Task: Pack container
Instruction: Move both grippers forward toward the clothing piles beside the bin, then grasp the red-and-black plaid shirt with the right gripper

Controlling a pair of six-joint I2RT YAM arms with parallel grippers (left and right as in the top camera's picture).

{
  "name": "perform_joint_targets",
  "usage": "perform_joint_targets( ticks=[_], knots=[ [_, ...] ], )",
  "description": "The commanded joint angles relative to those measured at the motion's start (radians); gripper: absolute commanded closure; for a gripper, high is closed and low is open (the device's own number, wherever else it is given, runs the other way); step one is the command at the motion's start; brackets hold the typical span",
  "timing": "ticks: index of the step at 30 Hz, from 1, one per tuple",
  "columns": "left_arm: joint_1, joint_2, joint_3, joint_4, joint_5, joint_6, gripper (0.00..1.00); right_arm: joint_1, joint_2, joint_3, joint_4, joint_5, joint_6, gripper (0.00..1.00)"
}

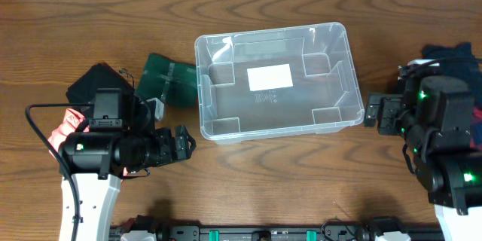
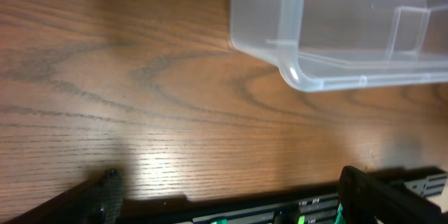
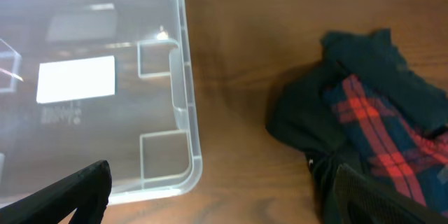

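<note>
The container (image 1: 207,105), a large clear plastic bin with a white label on its base, sits empty at the table's middle. It also shows in the left wrist view (image 2: 294,70) and the right wrist view (image 3: 183,63). My left gripper (image 1: 183,142) is open and empty, just left of the container's near left corner; its fingers (image 2: 231,196) are spread over bare wood. My right gripper (image 1: 374,113) is open and empty beside the container's right wall; its fingers (image 3: 224,189) straddle the container's corner and a dark cloth with red plaid (image 3: 371,126).
A black cloth (image 1: 94,81) and a pink-red item (image 1: 64,129) lie at the left under my left arm. A dark green packet (image 1: 167,79) lies left of the container. The dark plaid cloth (image 1: 452,54) lies at the far right.
</note>
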Motion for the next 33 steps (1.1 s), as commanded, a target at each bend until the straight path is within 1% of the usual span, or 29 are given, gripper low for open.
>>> perform_joint_targets(
  ticks=[1, 2, 3, 4, 6, 7, 8, 10, 15, 18, 23, 28, 29, 30, 32, 33],
  knots=[
    [-0.05, -0.028, 0.02, -0.01, -0.021, 0.017, 0.1, -0.017, 0.031, 0.023, -0.012, 0.018, -0.019, 0.01],
    [-0.072, -0.032, 0.019, -0.008, -0.052, 0.017, 0.2, -0.023, 0.044, 0.023, -0.019, 0.018, -0.019, 0.01],
    [-0.096, -0.032, 0.02, -0.005, -0.085, 0.017, 0.34, -0.03, 0.053, 0.023, -0.026, 0.018, -0.015, 0.01],
    [-0.121, -0.029, 0.019, -0.001, -0.115, 0.011, 0.51, -0.039, 0.065, 0.023, -0.035, 0.021, -0.006, 0.01],
    [-0.171, -0.01, 0.019, 0.025, -0.153, -0.019, 0.53, -0.06, 0.084, 0.023, -0.049, 0.024, 0.0, 0.01],
    [-0.19, 0.002, 0.019, 0.043, -0.151, -0.022, 0.52, -0.072, 0.09, 0.023, -0.051, 0.029, 0.007, 0.01],
    [-0.207, 0.017, 0.019, 0.062, -0.151, -0.027, 0.54, -0.083, 0.094, 0.023, -0.052, 0.032, 0.013, 0.01],
    [-0.239, 0.057, 0.019, 0.102, -0.151, -0.029, 0.65, -0.106, 0.096, 0.023, -0.052, 0.032, 0.018, 0.01],
    [-0.289, 0.188, 0.019, 0.19, -0.151, -0.029, 0.71, -0.15, 0.096, 0.023, -0.069, 0.032, 0.022, 0.01],
    [-0.299, 0.27, 0.019, 0.197, -0.15, -0.052, 0.79, -0.162, 0.096, 0.023, -0.074, 0.032, 0.021, 0.01],
    [-0.301, 0.371, 0.019, 0.212, -0.145, -0.051, 0.8, -0.165, 0.096, 0.023, -0.074, 0.032, 0.021, 0.01],
    [-0.3, 0.393, 0.02, 0.286, -0.187, -0.051, 0.79, -0.165, 0.096, 0.023, -0.074, 0.032, 0.021, 0.01],
    [-0.299, 0.39, 0.02, 0.297, -0.196, -0.051, 0.72, -0.165, 0.095, 0.023, -0.076, 0.032, 0.021, 0.01],
    [-0.298, 0.385, 0.021, 0.303, -0.203, -0.051, 0.59, -0.165, 0.095, 0.023, -0.078, 0.032, 0.021, 0.01],
    [-0.298, 0.37, 0.024, 0.298, -0.234, -0.051, 0.48, -0.165, 0.094, 0.023, -0.082, 0.032, 0.021, 0.01],
    [-0.298, 0.36, 0.026, 0.292, -0.253, -0.051, 0.41, -0.165, 0.094, 0.023, -0.082, 0.032, 0.021, 0.01]
  ],
)
